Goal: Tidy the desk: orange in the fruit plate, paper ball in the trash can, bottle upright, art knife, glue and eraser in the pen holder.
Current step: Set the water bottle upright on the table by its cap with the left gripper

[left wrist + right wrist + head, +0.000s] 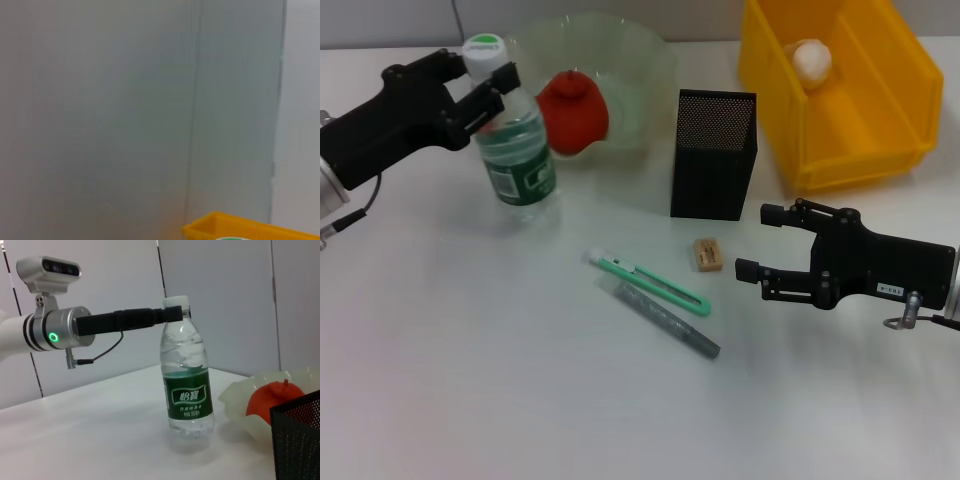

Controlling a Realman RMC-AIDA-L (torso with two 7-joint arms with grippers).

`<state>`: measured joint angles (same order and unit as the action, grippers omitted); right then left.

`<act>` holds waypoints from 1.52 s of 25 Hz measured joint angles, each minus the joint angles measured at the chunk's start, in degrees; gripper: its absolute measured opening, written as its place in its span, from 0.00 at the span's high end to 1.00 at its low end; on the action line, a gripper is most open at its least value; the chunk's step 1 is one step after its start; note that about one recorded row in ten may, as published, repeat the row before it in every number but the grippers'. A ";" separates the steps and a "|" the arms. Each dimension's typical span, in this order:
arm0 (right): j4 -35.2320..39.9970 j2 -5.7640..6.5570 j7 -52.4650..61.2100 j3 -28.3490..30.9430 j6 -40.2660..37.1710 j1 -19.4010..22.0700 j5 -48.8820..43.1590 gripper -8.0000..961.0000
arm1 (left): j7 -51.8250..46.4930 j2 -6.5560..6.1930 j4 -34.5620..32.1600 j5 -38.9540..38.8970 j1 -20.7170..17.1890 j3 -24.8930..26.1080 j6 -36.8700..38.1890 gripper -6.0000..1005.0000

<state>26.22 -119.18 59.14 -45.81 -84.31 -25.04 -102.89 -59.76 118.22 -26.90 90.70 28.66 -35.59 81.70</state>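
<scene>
The clear bottle (516,150) (187,385) with a green label is held upright just above the table. My left gripper (492,88) (172,314) is shut around its neck just under the cap. The orange (573,112) (271,397) lies in the translucent fruit plate (630,70) (239,399). A white paper ball (811,60) rests in the yellow trash can (840,150). The green art knife (650,283), grey glue stick (667,320) and tan eraser (707,253) lie in front of the black mesh pen holder (713,155) (298,440). My right gripper (760,241) hovers open just right of the eraser.
A grey wall panel (125,100) fills the left wrist view, with the trash can's yellow rim (240,226) low in the frame. The white table (470,380) stretches open toward the front and left.
</scene>
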 joint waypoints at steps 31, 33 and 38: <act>-0.21 0.00 0.03 0.11 0.05 -0.01 0.12 0.13 | 6.43 0.36 3.93 -1.32 0.78 -0.07 -7.11 0.53; -0.21 0.00 0.03 0.11 0.09 -0.01 0.14 0.13 | 6.43 0.35 3.97 -1.32 0.78 -0.07 -7.11 0.53; -0.21 0.00 0.03 0.11 0.11 -0.01 0.15 0.13 | 6.42 0.34 4.06 -1.32 0.79 -0.11 -7.04 0.53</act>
<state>26.01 -119.18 59.17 -45.70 -84.20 -25.05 -102.73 -53.34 118.56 -22.85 89.38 29.45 -35.69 74.66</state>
